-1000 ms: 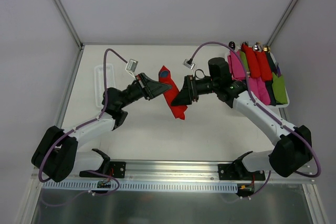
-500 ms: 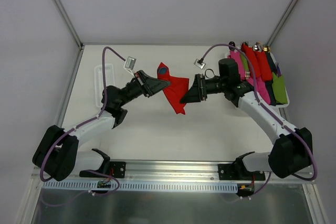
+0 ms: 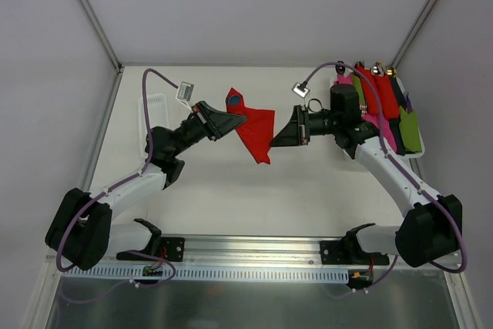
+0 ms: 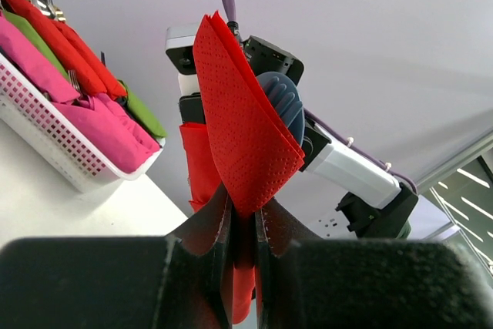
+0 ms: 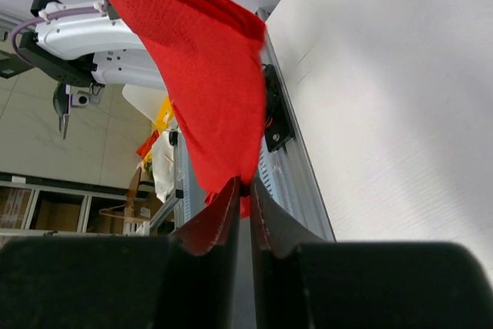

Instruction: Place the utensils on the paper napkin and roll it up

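The bright-red paper napkin (image 3: pixel 254 130) hangs in the air above the table's middle, stretched between both grippers. My left gripper (image 3: pixel 237 119) is shut on its left edge; in the left wrist view the napkin (image 4: pixel 245 132) rises from the jaws, folded. A dark blue utensil end (image 3: pixel 231 101) shows at the napkin's upper corner, and as a blue ridged shape (image 4: pixel 282 98) behind the fold. My right gripper (image 3: pixel 273 141) is shut on the napkin's right corner; the napkin (image 5: pixel 200 67) spreads out from the jaws in the right wrist view.
A white basket (image 3: pixel 410 153) at the back right holds several rolled red, pink and green bundles with utensil ends sticking out; it also shows in the left wrist view (image 4: pixel 54 152). A clear plastic tray (image 3: pixel 146 113) lies at the back left, beside the left arm.
The right gripper has moved back to the right and shut on the napkin's corner, and the folded napkin has opened out wider. The left gripper has risen slightly and shifted toward the back.
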You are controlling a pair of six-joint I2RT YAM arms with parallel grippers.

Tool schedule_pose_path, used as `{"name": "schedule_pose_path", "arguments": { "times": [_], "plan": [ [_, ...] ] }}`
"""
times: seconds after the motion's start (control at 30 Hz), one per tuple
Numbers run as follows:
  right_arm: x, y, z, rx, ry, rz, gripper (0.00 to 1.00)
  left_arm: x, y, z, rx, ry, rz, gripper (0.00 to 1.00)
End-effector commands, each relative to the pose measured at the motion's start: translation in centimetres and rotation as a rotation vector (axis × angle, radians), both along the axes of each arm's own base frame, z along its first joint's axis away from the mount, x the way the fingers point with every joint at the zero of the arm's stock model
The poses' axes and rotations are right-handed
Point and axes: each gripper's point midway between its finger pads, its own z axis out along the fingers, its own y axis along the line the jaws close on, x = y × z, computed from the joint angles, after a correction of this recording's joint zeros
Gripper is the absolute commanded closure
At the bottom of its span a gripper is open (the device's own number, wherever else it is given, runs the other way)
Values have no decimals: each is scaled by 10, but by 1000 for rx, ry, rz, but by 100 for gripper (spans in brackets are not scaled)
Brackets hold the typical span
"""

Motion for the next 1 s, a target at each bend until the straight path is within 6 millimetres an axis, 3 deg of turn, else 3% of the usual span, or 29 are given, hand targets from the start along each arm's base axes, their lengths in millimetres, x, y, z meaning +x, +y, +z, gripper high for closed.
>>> {"name": "schedule_pose_path", "arguments": {
  "times": [0.0,0.17,0.2,0.27,0.43,0.63,0.83,0.97],
  "plan": [
    [9,-12,24,36,-100,-65,87,-12,17,44,-88,-168,49,100],
    [25,-46,49,-121,-366,-282,77,-1,18,32,-34,-119,96,100],
    [26,-48,65,-124,-399,-306,73,2,19,30,-21,-101,108,100],
    [31,-53,69,-167,-443,-338,66,3,18,28,-7,-95,114,100],
    [29,-37,93,-146,-521,-299,38,7,17,22,6,-65,113,100],
    [15,-13,108,-137,-608,-229,37,9,16,20,12,-44,115,100],
    [9,9,86,-200,-632,-167,38,10,15,21,3,-42,104,100],
    [17,18,62,-233,-592,-149,37,8,14,22,4,-42,98,100]
  ]
}}
